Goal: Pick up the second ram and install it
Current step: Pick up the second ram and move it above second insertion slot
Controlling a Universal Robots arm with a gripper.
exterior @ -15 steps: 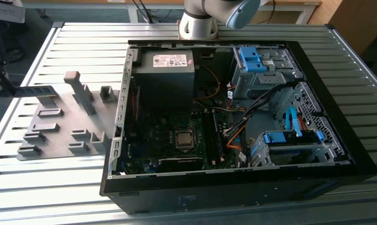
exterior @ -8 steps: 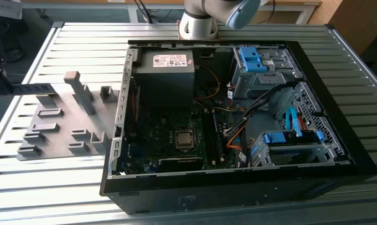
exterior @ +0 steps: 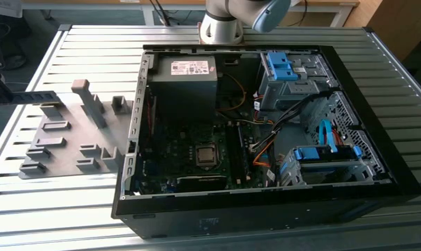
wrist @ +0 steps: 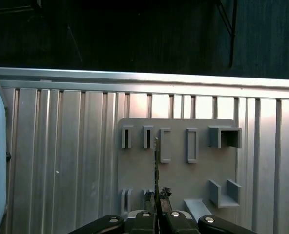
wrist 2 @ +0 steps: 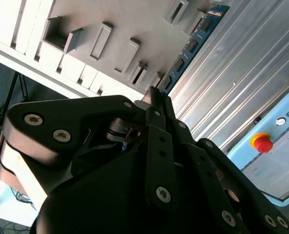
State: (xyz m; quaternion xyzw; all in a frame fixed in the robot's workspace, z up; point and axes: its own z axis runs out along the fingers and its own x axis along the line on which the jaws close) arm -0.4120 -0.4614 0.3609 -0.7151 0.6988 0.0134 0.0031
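Exterior view: the second ram [exterior: 30,98] was over at the exterior view's left, by the grey holder plate [exterior: 70,141], well apart from the open PC case [exterior: 266,209]. Second wrist view: the gripper [wrist 2: 156,97] had its jaws pinched tight on one end of the stick. First wrist view: the ram was edge-on over the plate.

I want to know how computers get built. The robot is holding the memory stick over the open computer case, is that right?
Not quite. The gripper is holding the memory stick, but over the grey holder plate, not over the open computer case. The exterior view shows the stick off to that view's left of the case.
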